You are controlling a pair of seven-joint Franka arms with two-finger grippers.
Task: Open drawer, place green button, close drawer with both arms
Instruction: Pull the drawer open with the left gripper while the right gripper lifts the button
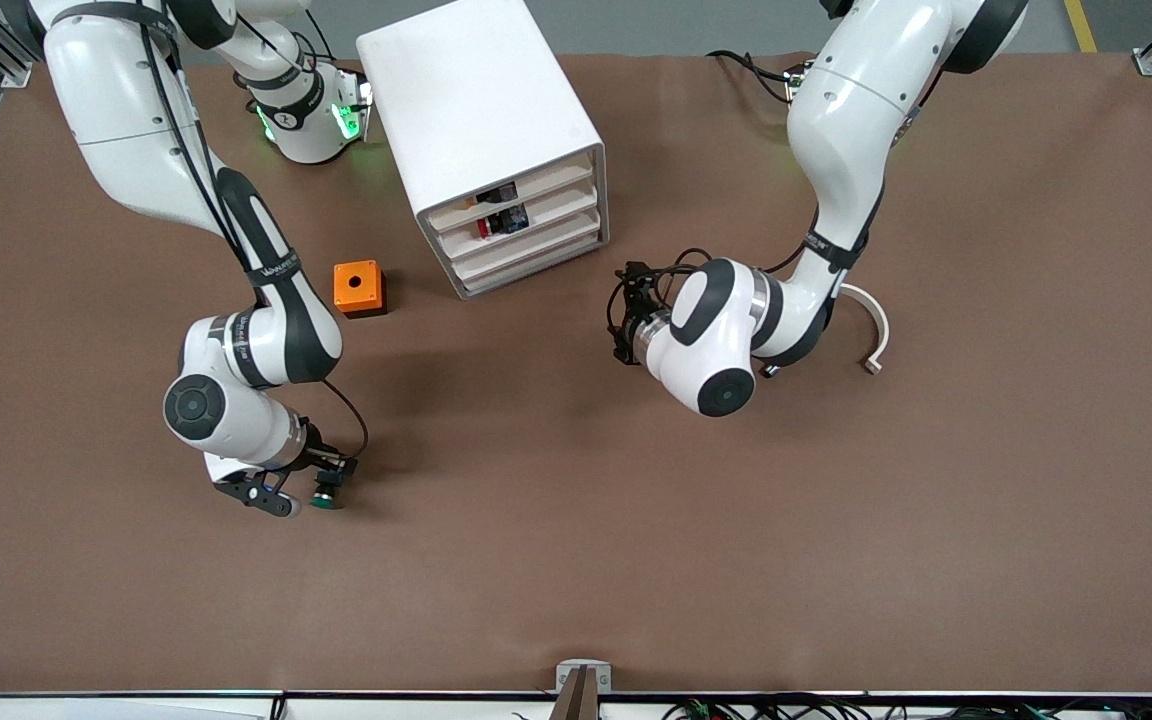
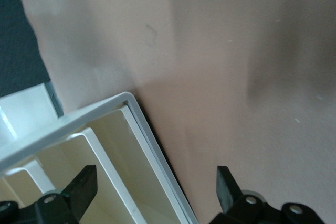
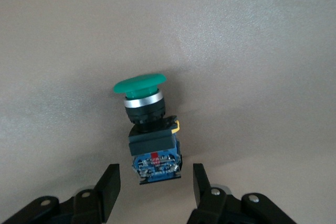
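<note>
Right arm pose: we see it come from its base at the right arm's end of the table, bend at the elbow, and reach down toward the front camera, wrist low over the brown table (image 1: 576, 560).
Right gripper (image 1: 308, 492): we find it just above the table; its fingers (image 3: 109, 188) stand apart, a gap showing on each side of the button's body, and they have hold of nothing.
Button (image 3: 149, 129): we see the green-capped pushbutton lying on its side on the table, its blue-and-black body between the right gripper's spread fingertips and its green cap pointing away from the wrist; it lies nearer to the front camera than the orange box (image 1: 359, 288).
Left arm pose: we see it descend from its base and fold at the elbow, with the wrist turned toward the cabinet (image 1: 491, 140).
Left gripper (image 1: 626, 318): we find it low, near the cabinet's front corner; its fingers (image 2: 81, 187) are spread wide and hold nothing.
Drawer (image 1: 528, 250): we count it third from the top, pushed in flush with the other three.
Upper drawers: we make out black and red parts in the top two.
Curved white piece (image 1: 871, 330): we see it lying on the table toward the left arm's end.
Writing: we notice lettering on the right arm's forearm band and a small red-and-white label on the button's base, neither readable.
</note>
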